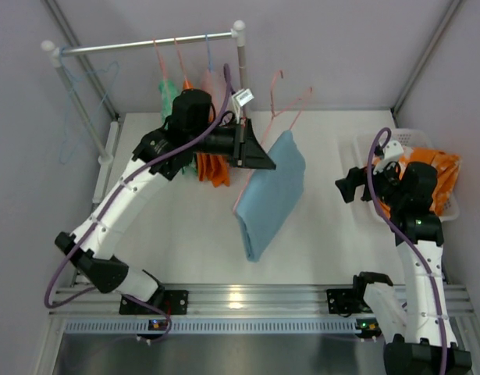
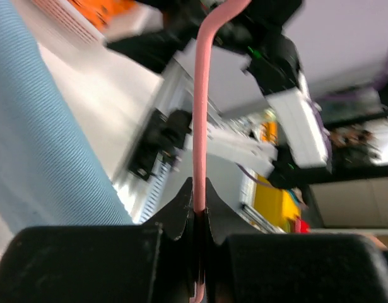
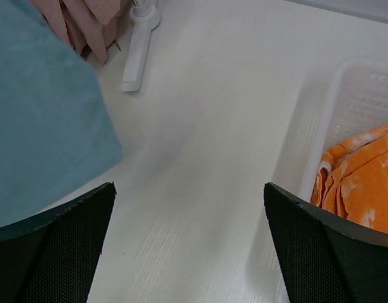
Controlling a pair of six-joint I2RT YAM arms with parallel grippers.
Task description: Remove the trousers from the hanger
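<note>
Light blue trousers hang over a pink hanger, held tilted above the middle of the table. My left gripper is shut on the hanger. In the left wrist view the hanger's pink wire runs straight up out of the closed left gripper, with the blue trousers at the left. My right gripper is open and holds nothing, right of the trousers. In its wrist view the right gripper hovers over bare table, with the blue trousers at the upper left.
A white basket at the right edge holds orange trousers; the basket and the orange trousers also show in the right wrist view. At the back a rack carries green, orange and pink garments and an empty blue hanger. The rack's foot rests on the table.
</note>
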